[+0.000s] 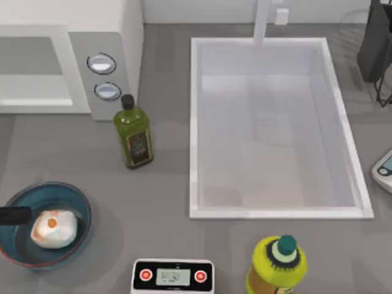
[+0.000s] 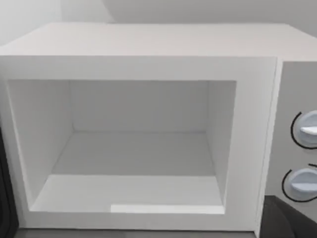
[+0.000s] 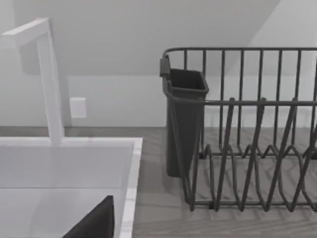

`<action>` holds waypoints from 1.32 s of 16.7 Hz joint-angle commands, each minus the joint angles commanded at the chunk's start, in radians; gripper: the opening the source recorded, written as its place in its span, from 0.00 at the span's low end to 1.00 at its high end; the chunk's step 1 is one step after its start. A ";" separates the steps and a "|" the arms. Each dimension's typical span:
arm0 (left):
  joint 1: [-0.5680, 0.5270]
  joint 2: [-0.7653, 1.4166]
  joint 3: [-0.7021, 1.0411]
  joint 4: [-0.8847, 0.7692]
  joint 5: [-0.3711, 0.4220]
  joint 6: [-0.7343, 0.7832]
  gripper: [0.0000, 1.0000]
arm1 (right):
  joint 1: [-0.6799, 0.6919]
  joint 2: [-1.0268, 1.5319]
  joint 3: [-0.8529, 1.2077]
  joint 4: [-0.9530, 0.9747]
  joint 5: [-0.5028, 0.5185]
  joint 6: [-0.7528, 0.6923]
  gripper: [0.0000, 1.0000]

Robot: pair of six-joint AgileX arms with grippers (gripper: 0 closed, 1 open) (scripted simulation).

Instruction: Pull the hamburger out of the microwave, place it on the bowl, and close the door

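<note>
The hamburger (image 1: 54, 228), a pale lump with an orange patch, lies in the blue bowl (image 1: 78, 202) at the table's front left. My left gripper (image 1: 13, 215) hovers at the bowl's left rim, open, holding nothing and apart from the hamburger. One of its dark fingers (image 2: 290, 220) shows in the left wrist view, which faces the microwave (image 2: 148, 44). The microwave (image 1: 122, 37) stands at the back left, its cavity (image 2: 138, 153) open and bare. The door is open. A dark part of my right gripper (image 3: 96, 222) shows at the bottom of the right wrist view.
A green oil bottle (image 1: 133, 136) stands in front of the microwave's knobs (image 1: 101, 63). The white sink (image 1: 193, 122) takes up the middle, with a faucet (image 3: 49, 79) behind it. A white scale (image 1: 173, 277) and a yellow bottle (image 1: 277, 263) sit at the front edge. A dish rack (image 3: 247, 148) is at the back right.
</note>
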 joint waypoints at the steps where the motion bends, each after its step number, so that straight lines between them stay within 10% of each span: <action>1: -0.042 0.032 0.009 0.024 -0.042 0.001 0.00 | 0.000 0.000 0.000 0.000 0.000 0.000 1.00; 14: -0.218 0.102 0.044 0.056 -0.218 0.001 0.00 | 0.000 0.000 0.000 0.000 0.000 0.000 1.00; 22: -0.106 0.078 0.015 0.058 -0.107 0.001 0.00 | 0.000 0.000 0.000 0.000 0.000 0.000 1.00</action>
